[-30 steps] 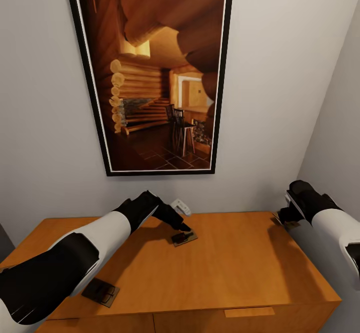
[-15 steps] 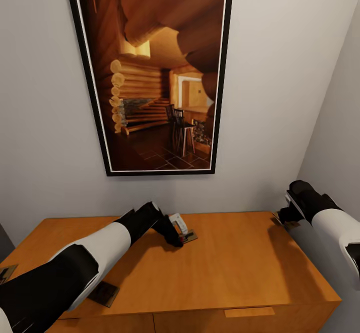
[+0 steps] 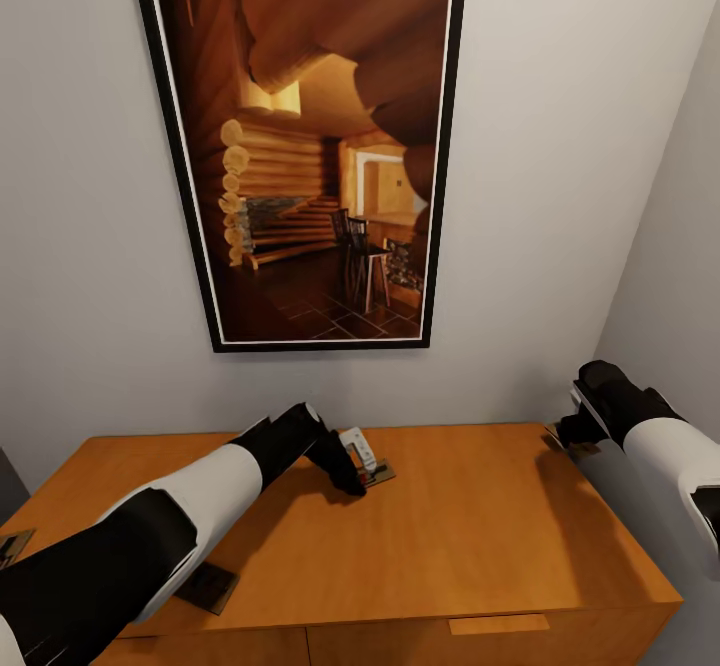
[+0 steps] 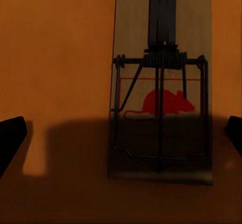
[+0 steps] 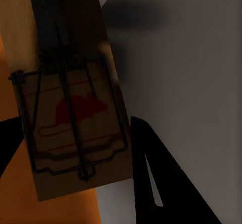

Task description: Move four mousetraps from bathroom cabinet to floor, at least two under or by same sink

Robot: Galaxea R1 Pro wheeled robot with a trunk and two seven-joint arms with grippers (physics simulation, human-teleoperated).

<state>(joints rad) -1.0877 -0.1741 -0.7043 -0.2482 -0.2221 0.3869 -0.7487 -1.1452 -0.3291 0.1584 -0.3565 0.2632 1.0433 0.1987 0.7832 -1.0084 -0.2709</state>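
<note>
- Pickup step: left claw (image 3: 358,474) is spread wide around a mousetrap (image 4: 161,82) on the cabinet (image 3: 480,536); closing is needed next.
- Right claw (image 3: 566,436) is clamped on a corner trap (image 5: 68,103).

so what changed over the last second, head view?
The left gripper dropped onto the middle mousetrap on the cabinet, its arm pulling in and uncovering another trap at the far left edge. No left grasp is visible yet. Right gripper, corner trap and front-left trap stayed put.
</note>
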